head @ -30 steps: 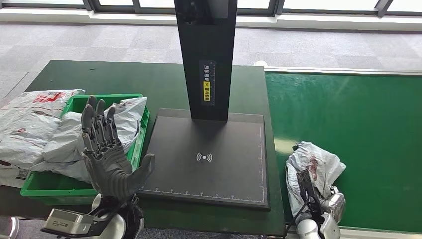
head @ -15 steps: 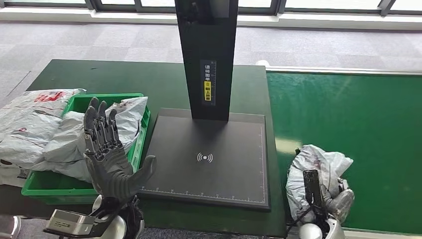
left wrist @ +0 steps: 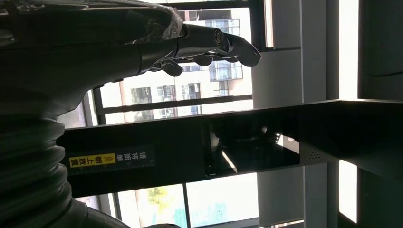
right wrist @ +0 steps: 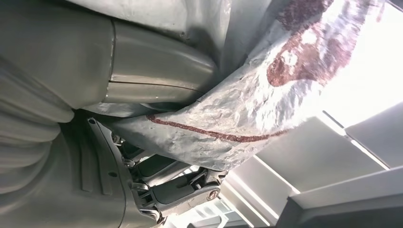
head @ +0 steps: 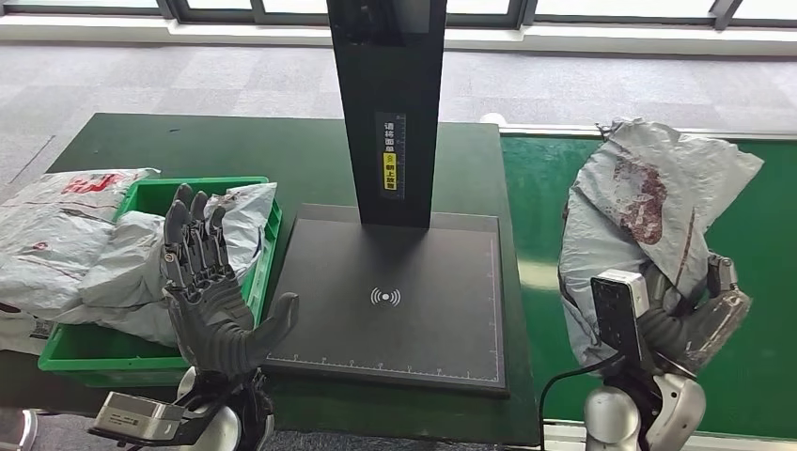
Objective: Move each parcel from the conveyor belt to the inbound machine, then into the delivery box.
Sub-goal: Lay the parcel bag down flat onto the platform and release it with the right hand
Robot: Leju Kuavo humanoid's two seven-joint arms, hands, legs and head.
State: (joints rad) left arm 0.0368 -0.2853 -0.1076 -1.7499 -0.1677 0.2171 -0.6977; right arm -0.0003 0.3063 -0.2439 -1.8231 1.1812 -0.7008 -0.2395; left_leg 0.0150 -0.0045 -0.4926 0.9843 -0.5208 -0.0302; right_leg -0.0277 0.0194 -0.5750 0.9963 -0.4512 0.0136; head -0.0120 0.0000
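My right hand [head: 691,319] grips a grey plastic parcel [head: 648,202] with a dark red print, lifted well above the green conveyor belt [head: 752,216]; the bag stands up over the hand. In the right wrist view the parcel [right wrist: 256,99] is pressed between the thumb and the fingers [right wrist: 180,190]. My left hand [head: 211,301] is raised with fingers straight and apart, holding nothing, in front of the green delivery box [head: 155,348]. The black inbound machine's plate [head: 395,301] lies between the two hands, bare, below its black post [head: 390,103].
Several grey parcels [head: 66,240] fill the green box and spill over its left side. The dark green table [head: 216,150] holds the box and the machine. Beyond it are grey floor and windows. The left wrist view shows the post's yellow label [left wrist: 92,159].
My right hand has lifted the parcel from the belt surface to high above it. The left hand has stayed nearly still.
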